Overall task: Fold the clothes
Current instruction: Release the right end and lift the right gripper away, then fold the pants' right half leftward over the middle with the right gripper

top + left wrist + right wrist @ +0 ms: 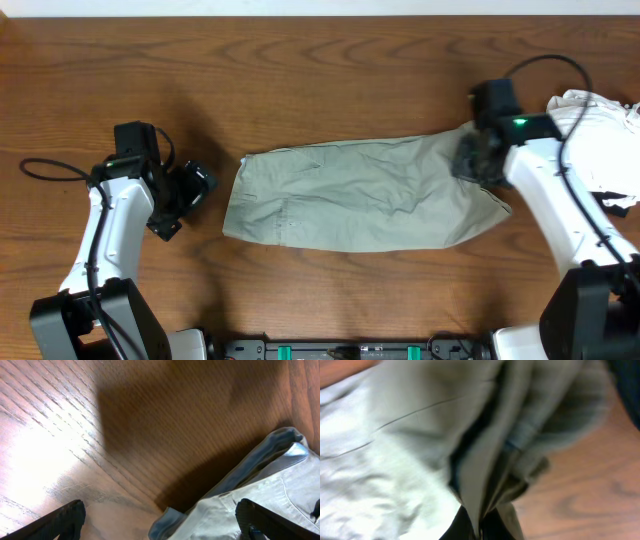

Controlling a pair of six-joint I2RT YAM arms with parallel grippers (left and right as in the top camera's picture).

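Laundry duty on a brown wood-grain table (320,60): a wrinkled grey-green khaki cotton garment (350,195) lies flat across the centre, its length running from 9 o'clock to 3 o'clock. The right gripper (478,158) is clenched on bunched fabric at the garment's 3 o'clock end. The left gripper (192,195) sits just beside the 9 o'clock edge, jaws spread wide and grasping nothing. A crumpled white cloth pile (600,120) lies at the table's 2 o'clock corner.
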